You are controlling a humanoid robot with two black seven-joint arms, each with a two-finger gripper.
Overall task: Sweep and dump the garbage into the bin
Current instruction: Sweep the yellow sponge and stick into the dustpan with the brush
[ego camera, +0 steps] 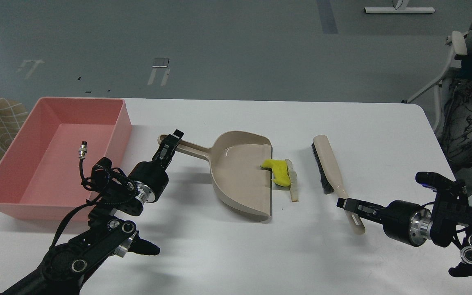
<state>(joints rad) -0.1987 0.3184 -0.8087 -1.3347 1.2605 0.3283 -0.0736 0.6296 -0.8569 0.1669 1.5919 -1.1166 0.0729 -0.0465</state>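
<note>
The garbage — a yellow chunk [277, 171] and a pale sliver [292, 182] — lies at the dustpan's open lip, the chunk half over the edge, the sliver on the tabletop [236, 246] just outside it at 3 o'clock.

The right fingers [344, 203] are clamped on the brush [332, 172] low on its handle, with the bristled head reaching away toward 11 o'clock, near the scraps but apart from them. Held that far from the bristles, the brush could twist in the grip during a stroke, and the head would ride over the thin sliver instead of pushing it.

The left fingers [169, 143] sit at the end of the dustpan [240, 176] handle; whether they are pinching it or merely around it I cannot tell. If that hold is loose, a push toward 9 o'clock would shove the whole pan along rather than load it.

The bin [6, 172] stands well apart at 9 o'clock — a tilted carry could spill the light chunk before it gets there.
</note>
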